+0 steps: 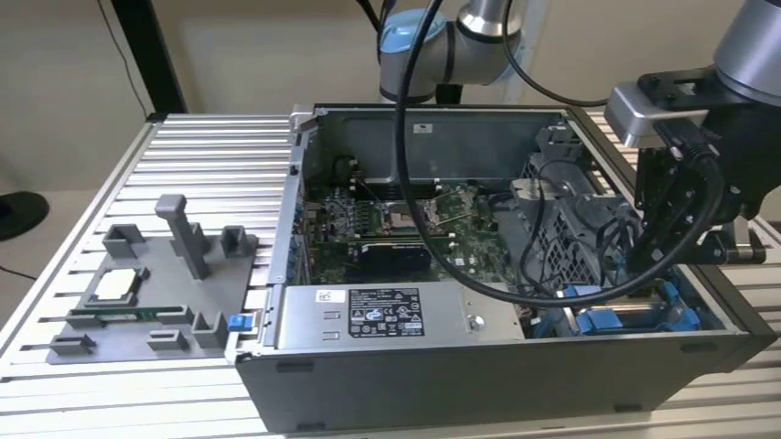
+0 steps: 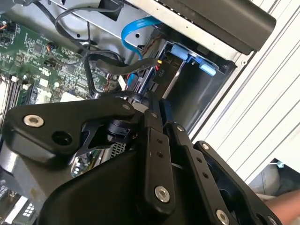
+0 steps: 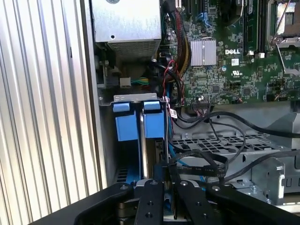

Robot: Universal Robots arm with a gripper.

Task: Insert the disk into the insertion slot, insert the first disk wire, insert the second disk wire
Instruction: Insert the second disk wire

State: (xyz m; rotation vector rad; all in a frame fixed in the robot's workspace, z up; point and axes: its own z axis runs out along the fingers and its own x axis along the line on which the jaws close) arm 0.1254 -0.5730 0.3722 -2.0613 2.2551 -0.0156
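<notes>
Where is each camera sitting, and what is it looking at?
Exterior view: off the arm, looking down into the open computer case; arm at the exterior view's right.
First wrist view: on the arm, looking past the gripper at the disk.
Second wrist view: on the arm, gripper close up, disk beyond.
Both wrist views share gripper and disk.

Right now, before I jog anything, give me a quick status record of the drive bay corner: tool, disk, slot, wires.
tool: down inside the case, over the insertion slot
disk: appears seated in the slot, blue tabs at its end
wires: black wire crosses near the tool; blue wire arcs behind it; cannot tell if plugged
power supply: alongside the slot, toward the exterior view's left
</notes>
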